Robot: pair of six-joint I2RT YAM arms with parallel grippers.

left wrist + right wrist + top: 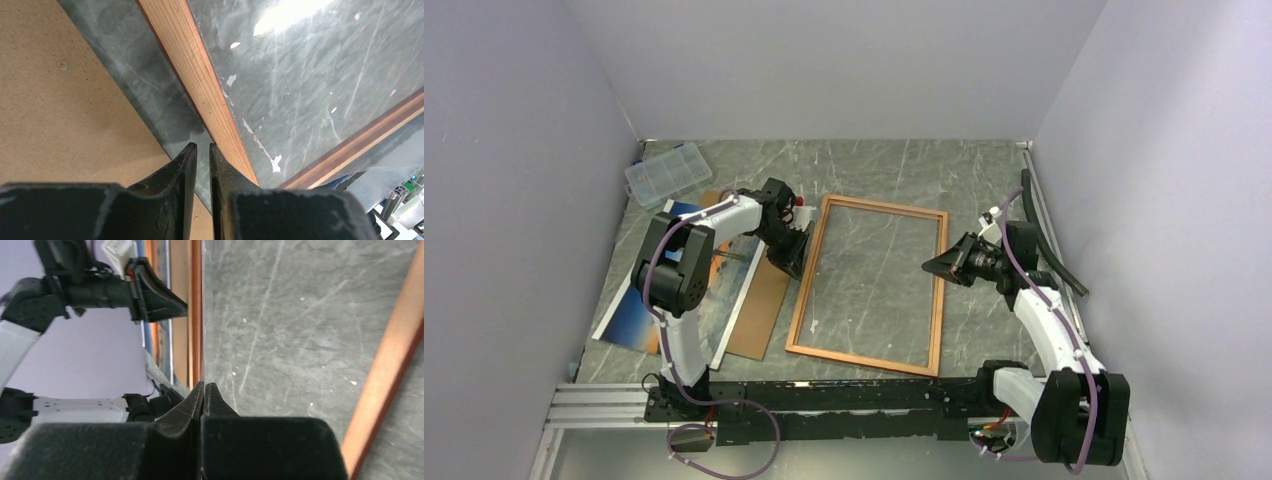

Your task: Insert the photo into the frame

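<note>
From above, the frame (885, 206) lies flat in the middle of the bench (904, 165). The photo (629, 320) sits well apart at the left, partly under the left arm and next to a brown board (759, 310). The left tool (792, 252) is at the frame's left rail and the right tool (936, 265) at its right rail. The clear pane is probably being laid into the frame. In the left wrist view, the left tool (202, 150) has its fingers a sliver apart at the grainy tan rail. I cannot tell whether it is pinching the rail. The board is matte and the pane glossy and flecked. In the right wrist view, the right tool (204, 387) is clenched on the edge of the clear pane.
</note>
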